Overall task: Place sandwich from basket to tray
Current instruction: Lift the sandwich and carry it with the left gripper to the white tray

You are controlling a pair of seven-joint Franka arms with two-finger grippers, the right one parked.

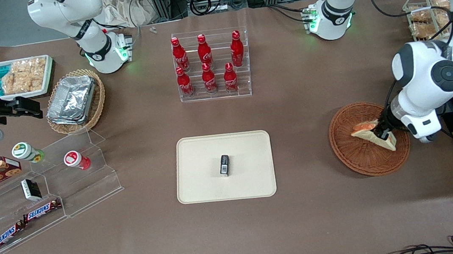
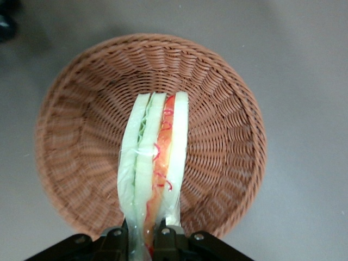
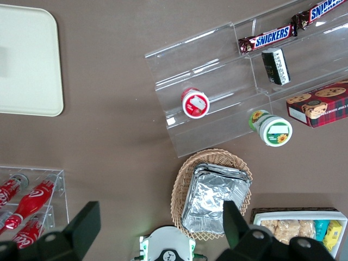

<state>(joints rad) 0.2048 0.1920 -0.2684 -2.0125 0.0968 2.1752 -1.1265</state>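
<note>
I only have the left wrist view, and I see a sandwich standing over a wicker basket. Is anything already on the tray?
Observer: Yes, a small dark packet lies near the middle of the tray.
Operator: Where is the tray from the basket?
Observer: Toward the parked arm's end of the table from the basket, with bare tabletop between.
Operator: Is the sandwich gripped?
Observer: The gripper is shut on the sandwich over the basket.
</note>
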